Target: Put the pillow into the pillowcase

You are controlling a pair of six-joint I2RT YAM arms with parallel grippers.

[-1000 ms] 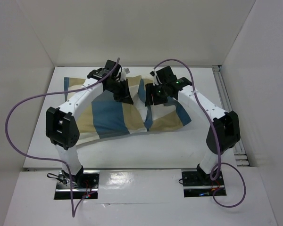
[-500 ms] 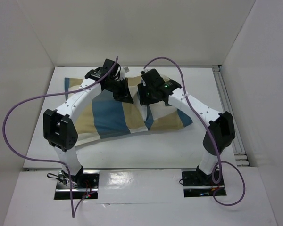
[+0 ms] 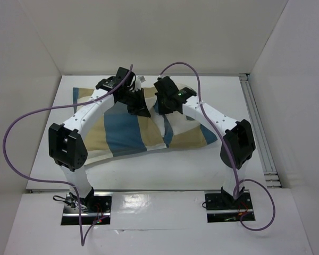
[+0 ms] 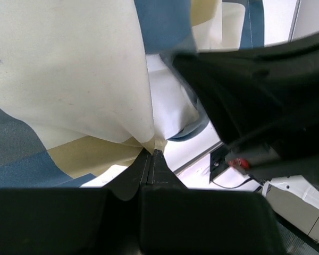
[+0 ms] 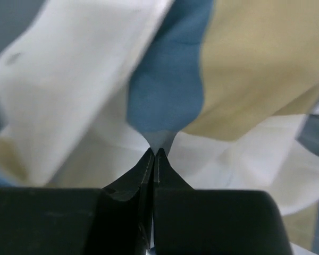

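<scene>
Pillowcase (image 3: 125, 133): large checked blocks in blue, tan and cream. Left arm (image 3: 90, 114) and right arm (image 3: 215, 119): white links, black joints. Cables (image 3: 6, 143): purple. Table (image 3: 170, 167): plain white. Enclosure walls (image 3: 149, 32): white.

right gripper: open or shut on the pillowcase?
Shut on the pillowcase. In the right wrist view, the right gripper has its fingertips pressed together, with a peak of the checked fabric pinched between them.

My left-wrist feed lists:
- left gripper (image 4: 151, 155), jaws pressed together on a pinched fold
- pillowcase (image 4: 69, 69), with cream, blue and tan blocks filling the frame above the jaws
- black housing (image 4: 266, 101), blurred, across the right side
</scene>
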